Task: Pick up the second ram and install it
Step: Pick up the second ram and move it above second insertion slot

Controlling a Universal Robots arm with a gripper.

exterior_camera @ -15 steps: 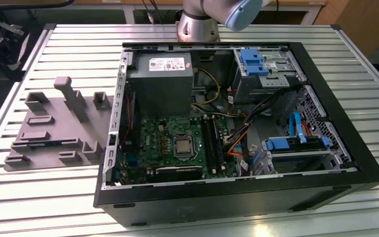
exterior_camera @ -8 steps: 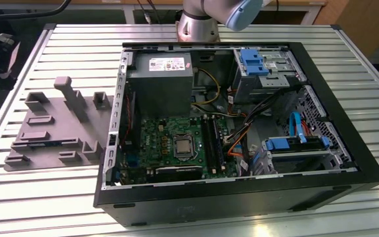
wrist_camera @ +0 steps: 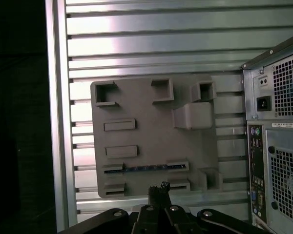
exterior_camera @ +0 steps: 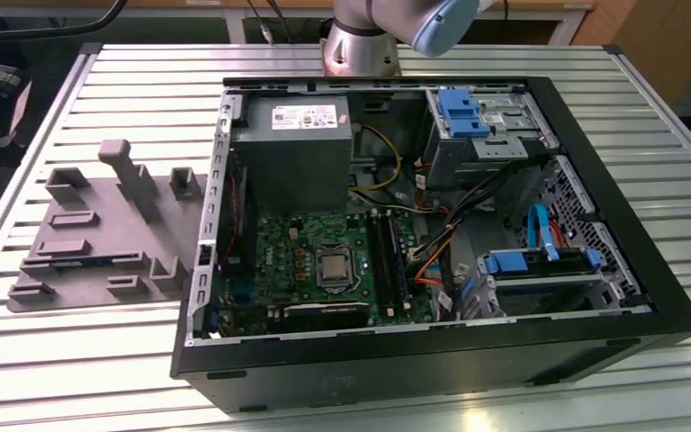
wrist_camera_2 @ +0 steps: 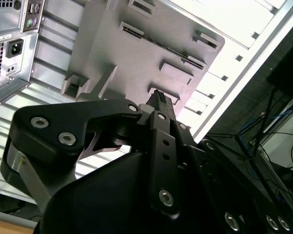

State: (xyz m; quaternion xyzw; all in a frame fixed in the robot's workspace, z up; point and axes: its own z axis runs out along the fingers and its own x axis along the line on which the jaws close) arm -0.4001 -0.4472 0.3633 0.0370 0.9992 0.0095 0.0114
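In the first wrist view the second ram [wrist_camera: 154,168] shows as a thin blue-green strip standing on edge in a slot of the grey holder block [wrist_camera: 146,131]. My gripper [wrist_camera: 159,187] hangs high above the block, just off the edge nearest the ram. Its dark fingers are pressed together with nothing between them. In the second wrist view the gripper [wrist_camera_2: 159,99] points at the same grey block [wrist_camera_2: 136,44]. The exterior view has the block [exterior_camera: 94,243] at its left beside the open computer case [exterior_camera: 442,342], with the green motherboard [exterior_camera: 280,261] and its long black sockets [exterior_camera: 384,261] inside.
The slatted metal table [exterior_camera: 82,360] carries both block and case. The case's rear panel [wrist_camera: 278,146] with ports and vents stands close beside the block. Cables, blue drive brackets [exterior_camera: 538,263] and a power supply [exterior_camera: 291,153] crowd the case. The arm's base [exterior_camera: 358,45] is at the table's far edge.
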